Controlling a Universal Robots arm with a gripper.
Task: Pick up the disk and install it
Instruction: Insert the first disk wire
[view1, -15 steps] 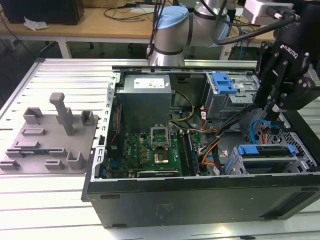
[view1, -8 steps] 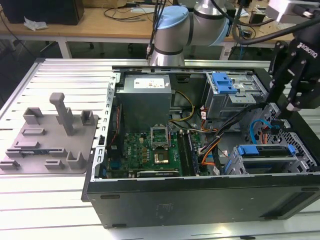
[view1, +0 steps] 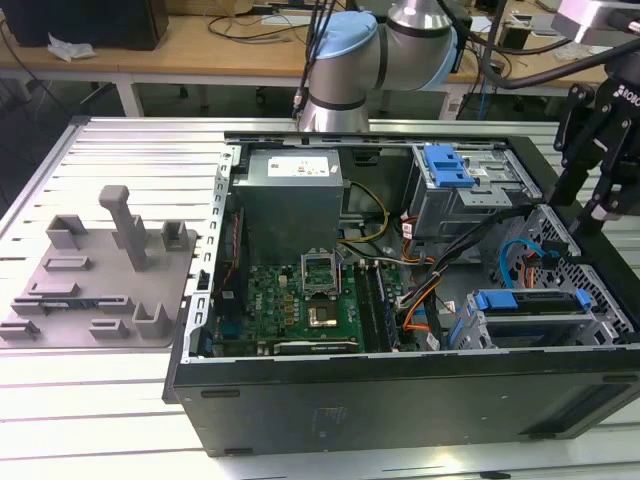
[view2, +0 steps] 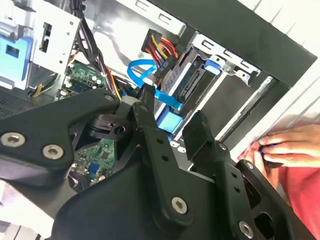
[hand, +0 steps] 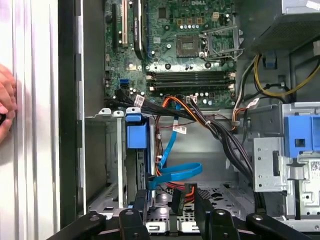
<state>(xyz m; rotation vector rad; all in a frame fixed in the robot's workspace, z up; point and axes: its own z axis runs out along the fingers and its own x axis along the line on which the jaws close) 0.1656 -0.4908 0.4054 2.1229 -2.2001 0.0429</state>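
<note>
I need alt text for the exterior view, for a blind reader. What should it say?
An open computer case lies on a slatted metal table, motherboard exposed. The robot's black claw hangs near the drive cage at the exterior view's right.

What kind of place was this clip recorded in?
Probably a robotics lab or workshop: an opened computer case sits on a slotted metal table beside a grey parts holder, with cable-strewn workbenches behind.

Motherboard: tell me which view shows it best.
First wrist view: the motherboard lies face-on, largely uncovered. The exterior view shows it slanted; the second wrist view, green patches behind the end effector.
</note>
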